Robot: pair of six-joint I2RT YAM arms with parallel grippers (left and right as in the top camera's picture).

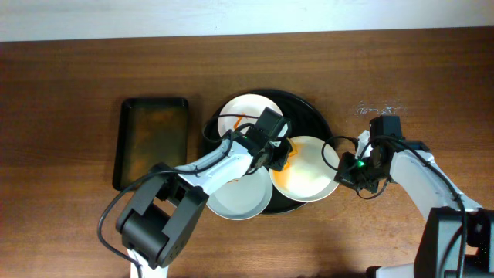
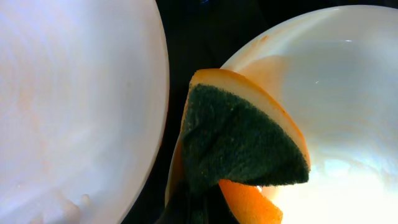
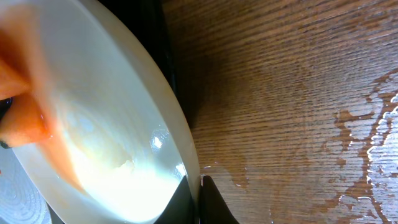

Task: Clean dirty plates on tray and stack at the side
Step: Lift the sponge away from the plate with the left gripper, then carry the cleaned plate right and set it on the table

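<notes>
Three white plates lie on the round black tray [image 1: 316,116]: one at the back [image 1: 243,112], one at the front left [image 1: 235,197], one at the right [image 1: 312,170]. My left gripper [image 1: 279,154] is shut on an orange and green sponge [image 2: 242,137], which rests on the left edge of the right plate [image 2: 336,93]. My right gripper [image 1: 345,171] is shut on that plate's right rim [image 3: 186,155], one finger inside and one outside. The plate looks wet, with an orange smear.
A dark rectangular tray [image 1: 152,139] lies at the left of the round tray. Water drops mark the wood [image 1: 378,110] behind my right arm, also seen in the right wrist view [image 3: 373,143].
</notes>
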